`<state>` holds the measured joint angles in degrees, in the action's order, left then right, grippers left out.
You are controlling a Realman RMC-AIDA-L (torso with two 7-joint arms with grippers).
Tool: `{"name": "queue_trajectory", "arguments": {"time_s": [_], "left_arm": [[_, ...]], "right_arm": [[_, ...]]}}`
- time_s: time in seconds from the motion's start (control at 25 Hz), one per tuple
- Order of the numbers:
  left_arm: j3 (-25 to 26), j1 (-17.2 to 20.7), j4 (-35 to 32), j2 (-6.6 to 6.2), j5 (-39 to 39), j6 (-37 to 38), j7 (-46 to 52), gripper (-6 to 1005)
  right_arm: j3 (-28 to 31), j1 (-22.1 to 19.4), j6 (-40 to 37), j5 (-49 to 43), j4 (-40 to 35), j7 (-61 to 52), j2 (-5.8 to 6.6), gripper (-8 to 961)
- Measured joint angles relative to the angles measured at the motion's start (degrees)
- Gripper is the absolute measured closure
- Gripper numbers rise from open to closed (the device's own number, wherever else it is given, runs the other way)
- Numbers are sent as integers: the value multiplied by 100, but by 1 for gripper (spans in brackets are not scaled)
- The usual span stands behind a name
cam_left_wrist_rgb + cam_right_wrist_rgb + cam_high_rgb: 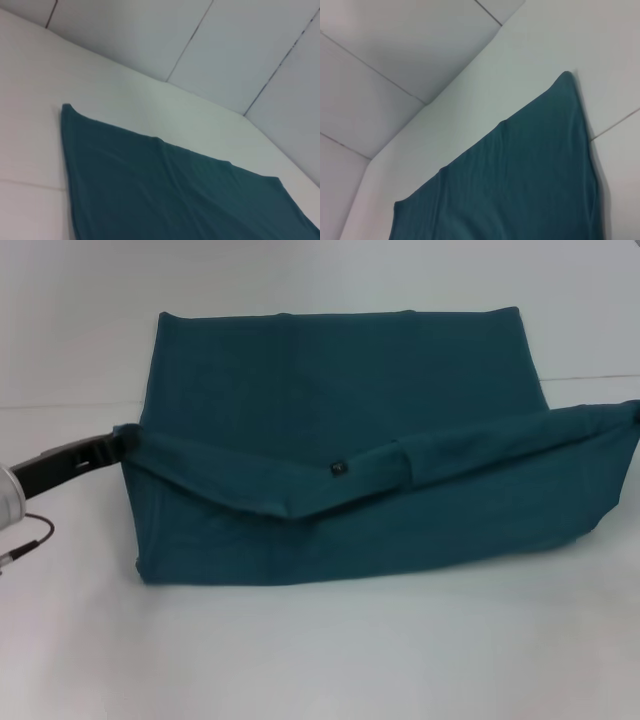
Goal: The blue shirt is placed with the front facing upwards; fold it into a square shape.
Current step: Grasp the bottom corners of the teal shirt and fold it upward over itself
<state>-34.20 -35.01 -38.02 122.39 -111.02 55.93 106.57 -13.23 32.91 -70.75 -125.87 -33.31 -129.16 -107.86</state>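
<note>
— Where does the blue shirt (pixel 340 440) sit?

— It lies spread on the white table (pixel 300 650), plain teal side showing, with its near edge lifted and drawn across the middle. That raised edge sags in a shallow V, and a small black neck tag (pixel 338 469) shows at the dip.

— And the grippers?

— The left gripper (pixel 118 443) sits at the shirt's left end, its dark fingers clamped on the corner of the lifted fold. A thin black cable (pixel 30 538) loops below the arm's silver wrist. The right gripper is all but out of the head view; the fold's far end simply runs to that picture's edge, held taut, so that gripper is most likely closed on the cloth.

— What lies beyond the cloth?

— Away from the left gripper, the far hem lies flat and straight. The table shows a faint seam (pixel 30 184) running under the cloth. Behind stands a pale panelled wall (pixel 240 45) with dark joints; both wrist views show it meeting the table's far edge.
</note>
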Motion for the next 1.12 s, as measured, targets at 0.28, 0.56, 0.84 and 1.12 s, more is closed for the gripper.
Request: {"name": "queue_trajectory", "arguments": {"time_s": [0.28,0.56,0.84,1.12], "left_arm": [[2,-171,120,-29,261,-307,-248,963],[-15,-399,330,-46,275,-705,-445,955],[-15,-603,498,-57,275,-1115,-601,946],[-17,-725,612,-136,275,-1262,-636,937]], "right_arm": [[-45,224,535,3,273,214,-65,871],[-166,405,1054,3,320,292,-149,867],[-265,593,1468,2,378,371,-184,863],[-295,644,1691,16,388,446,-193,859]]}}
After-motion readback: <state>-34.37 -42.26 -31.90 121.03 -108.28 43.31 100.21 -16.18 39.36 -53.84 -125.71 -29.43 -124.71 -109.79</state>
